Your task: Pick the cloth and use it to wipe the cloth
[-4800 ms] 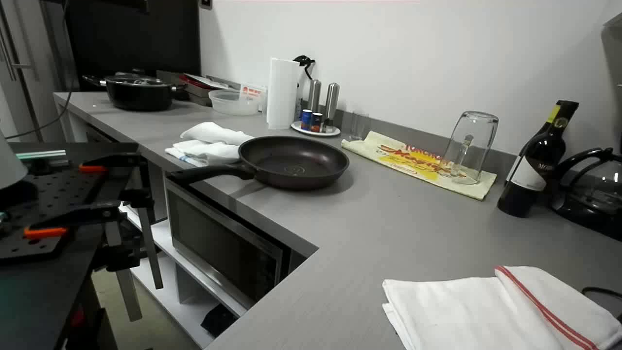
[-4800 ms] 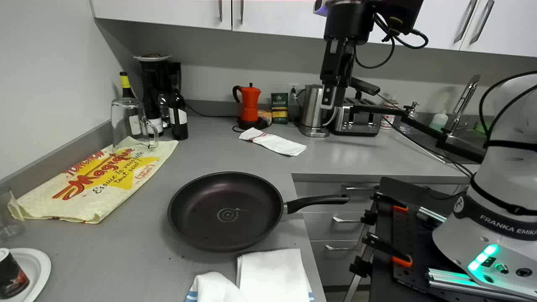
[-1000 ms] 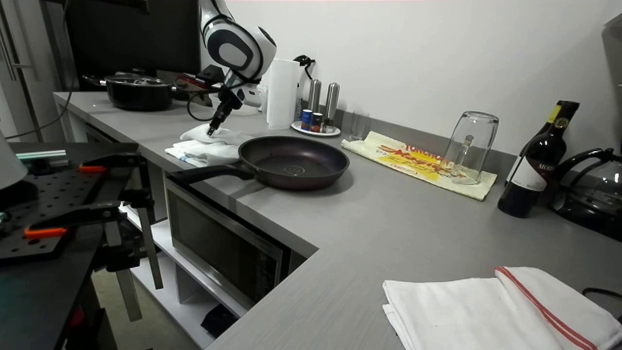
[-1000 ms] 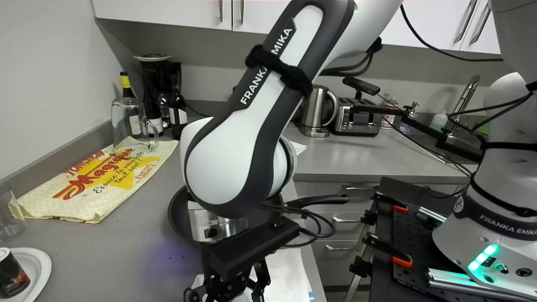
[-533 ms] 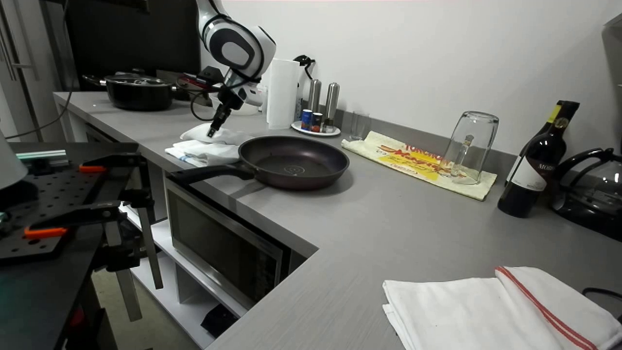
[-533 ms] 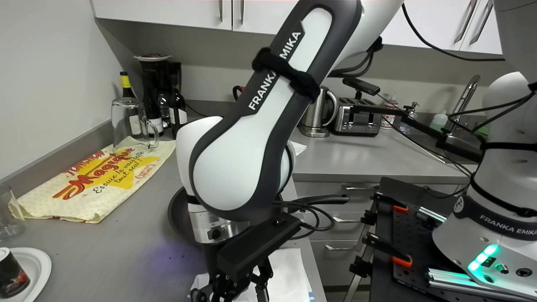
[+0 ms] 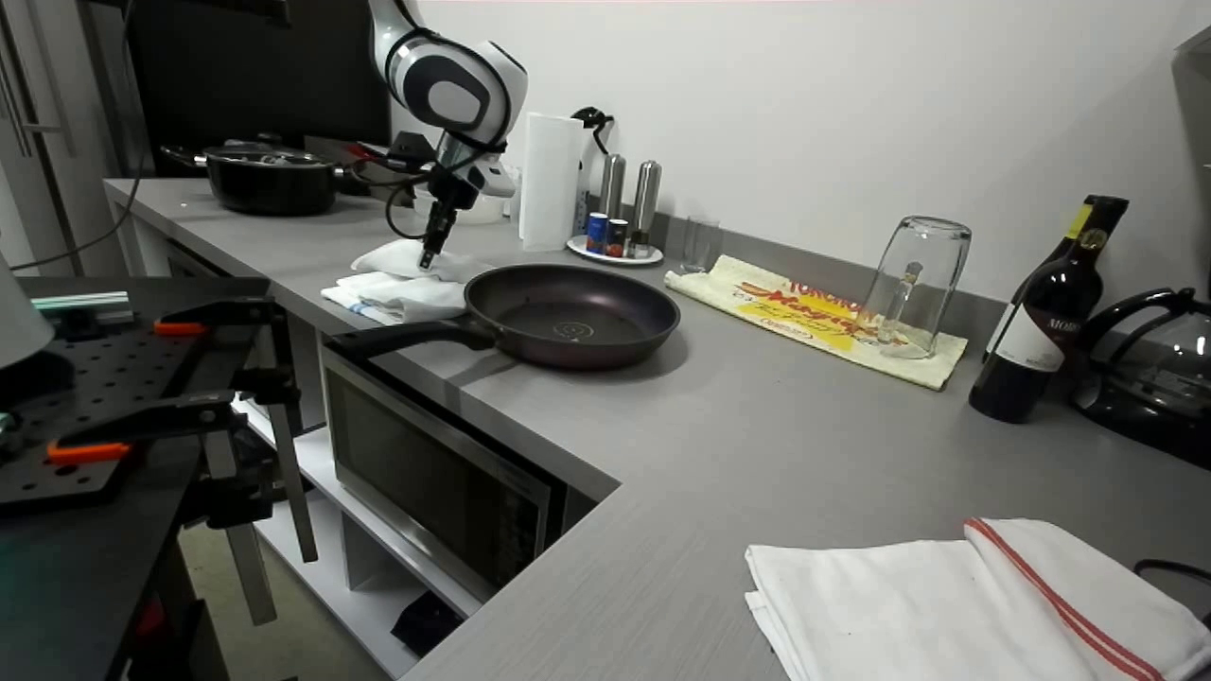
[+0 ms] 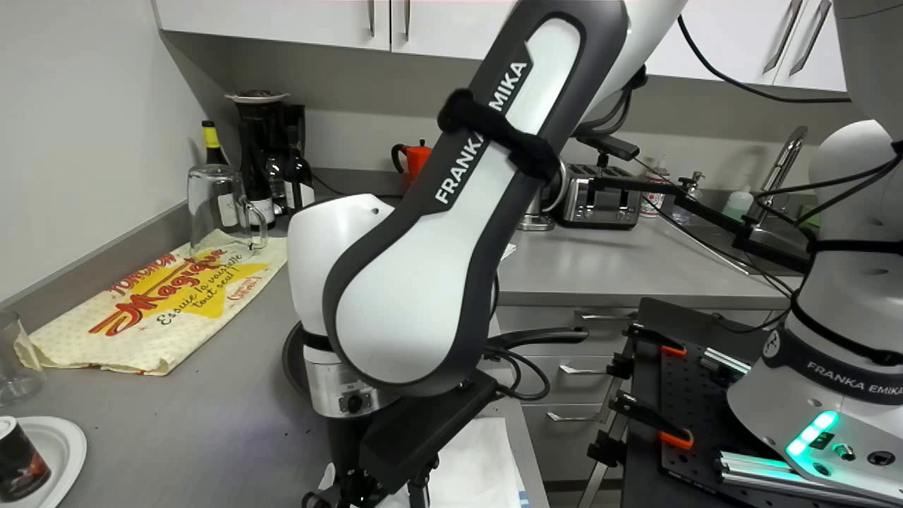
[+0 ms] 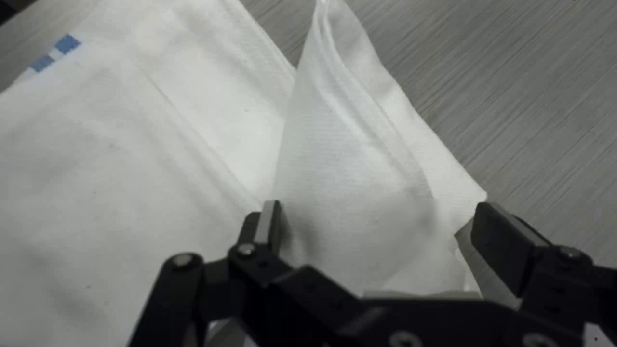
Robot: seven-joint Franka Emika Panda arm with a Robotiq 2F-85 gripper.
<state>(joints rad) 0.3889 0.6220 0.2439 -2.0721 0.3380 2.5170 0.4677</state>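
Observation:
A white folded cloth (image 7: 407, 295) with blue marks at its edge lies on the counter beside the frying pan (image 7: 572, 317). It also shows in an exterior view (image 8: 480, 462), partly hidden by the arm. In the wrist view a raised fold of the cloth (image 9: 347, 159) stands between my fingers. My gripper (image 9: 378, 226) is open, with one finger on each side of the fold. In an exterior view my gripper (image 7: 428, 260) points down over the cloth; I cannot tell whether it touches. A second white cloth (image 7: 908, 605) with red stripes lies at the near counter corner.
A yellow printed cloth (image 7: 785, 307) with an upturned glass mug (image 7: 913, 284) lies along the wall. A paper towel roll (image 7: 552, 184) and a white plate with shakers (image 7: 615, 253) stand behind the cloth. The pan handle (image 7: 407, 338) juts over the counter edge.
The arm has come in over the blue-marked cloth since the oldest frames. In the last half second my gripper has shifted slightly toward the pan. The cloth looks unmoved.

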